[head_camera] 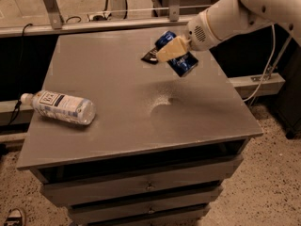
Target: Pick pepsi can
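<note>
We see the gripper [170,51] above the right half of the grey drawer cabinet [141,126], its fingers pinching the tilted pepsi can [184,64], clear of the top. A plastic bottle [61,107] lies near the left edge; the floor [268,182] is speckled
</note>
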### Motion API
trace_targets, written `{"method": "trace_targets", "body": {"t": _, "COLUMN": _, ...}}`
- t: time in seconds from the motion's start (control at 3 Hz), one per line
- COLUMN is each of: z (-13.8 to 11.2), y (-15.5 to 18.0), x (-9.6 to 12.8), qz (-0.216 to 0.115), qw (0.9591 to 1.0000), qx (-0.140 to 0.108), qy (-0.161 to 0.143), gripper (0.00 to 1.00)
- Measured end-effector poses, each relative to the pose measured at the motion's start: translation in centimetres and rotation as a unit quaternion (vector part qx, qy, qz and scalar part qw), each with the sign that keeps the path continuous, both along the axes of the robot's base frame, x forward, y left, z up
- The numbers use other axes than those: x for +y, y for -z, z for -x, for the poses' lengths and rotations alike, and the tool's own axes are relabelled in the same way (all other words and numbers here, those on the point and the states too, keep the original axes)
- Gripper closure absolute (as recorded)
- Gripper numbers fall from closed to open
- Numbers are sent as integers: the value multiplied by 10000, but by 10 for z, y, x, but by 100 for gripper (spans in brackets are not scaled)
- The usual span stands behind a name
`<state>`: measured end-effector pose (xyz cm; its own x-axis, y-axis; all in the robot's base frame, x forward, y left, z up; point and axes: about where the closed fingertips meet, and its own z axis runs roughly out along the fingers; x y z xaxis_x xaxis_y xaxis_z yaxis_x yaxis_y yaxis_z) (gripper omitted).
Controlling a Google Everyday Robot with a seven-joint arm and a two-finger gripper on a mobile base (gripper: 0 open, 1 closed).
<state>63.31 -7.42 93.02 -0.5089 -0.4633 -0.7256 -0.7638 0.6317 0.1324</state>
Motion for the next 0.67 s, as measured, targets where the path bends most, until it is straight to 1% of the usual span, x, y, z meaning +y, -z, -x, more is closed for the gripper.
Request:
{"method": "trace_targets", "body": {"t": 0.33, "z": 0, "y": -3, "x": 3, "qz": 57, "qw": 9996, "qx": -178, "qy": -200, "gripper": 100}}
{"method": "trace_targets", "body": {"t": 0.67, "z": 0, "y": -3, "x": 3, "qz": 52, "qw": 9997, "qx": -164, "qy": -190, "gripper": 100}}
